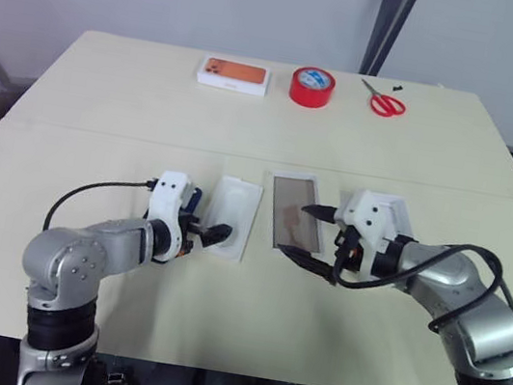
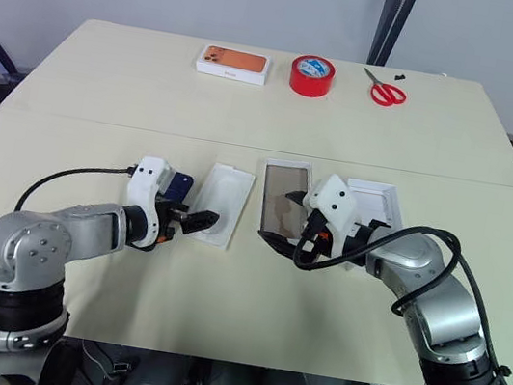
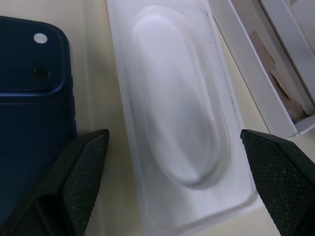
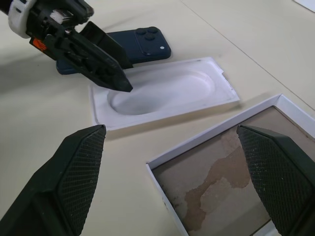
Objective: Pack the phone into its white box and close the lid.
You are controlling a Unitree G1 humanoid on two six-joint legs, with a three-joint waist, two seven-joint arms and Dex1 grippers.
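My left fingers (image 3: pixel 74 182) stand wide open and empty over the insert tray (image 3: pixel 177 113). The phone (image 4: pixel 115 46) lies just beside it on the surface (image 1: pixel 153 108). My right fingers (image 4: pixel 76 177), also open and empty, hover by the white box (image 4: pixel 231 182).

The phone (image 4: pixel 115 45), the thin insert tray (image 4: pixel 162 91) and the white box (image 1: pixel 294 211) lie side by side with only narrow gaps. The left tool (image 2: pixel 201 222) hangs over the tray, the right tool (image 1: pixel 316 236) over the box. The counter (image 1: pixel 154 98) behind them lies bare up to the far row.
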